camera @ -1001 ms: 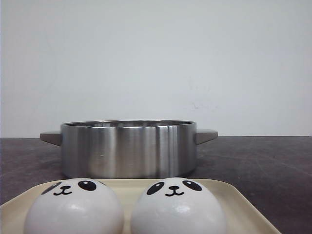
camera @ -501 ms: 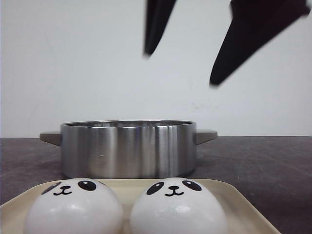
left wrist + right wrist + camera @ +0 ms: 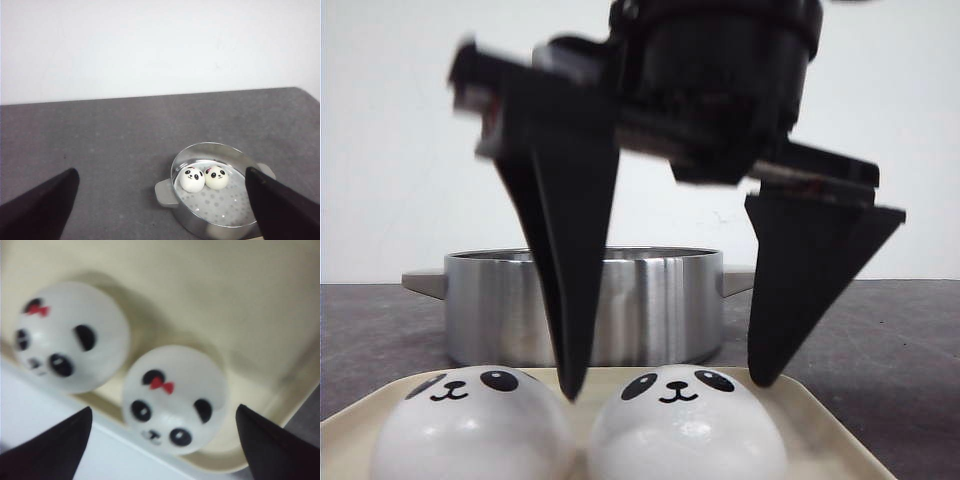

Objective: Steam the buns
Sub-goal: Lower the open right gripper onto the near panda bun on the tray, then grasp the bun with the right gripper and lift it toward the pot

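Two white panda-faced buns [image 3: 470, 430] [image 3: 685, 435] sit side by side on a cream tray [image 3: 820, 420] at the near edge of the front view. My right gripper [image 3: 665, 388] hangs open just above the right-hand one, a black finger on each side, not touching it. In the right wrist view that bun [image 3: 175, 395], with a red bow, lies between the open fingers of the right gripper [image 3: 164, 410], and the other bun [image 3: 70, 337] is beside it. Two more buns [image 3: 192, 179] [image 3: 216, 176] rest inside the steel pot [image 3: 165, 192]. My left gripper [image 3: 161, 171] is open and empty, well away from the pot.
The steel pot [image 3: 585, 305] with two side handles stands on the dark grey table right behind the tray. The tray's raised rim [image 3: 280, 390] runs close round the buns. A white wall backs the table.
The right gripper has come down from above into the front view, open, and now straddles the right-hand bun on the tray. Buns, tray and pot have not moved.
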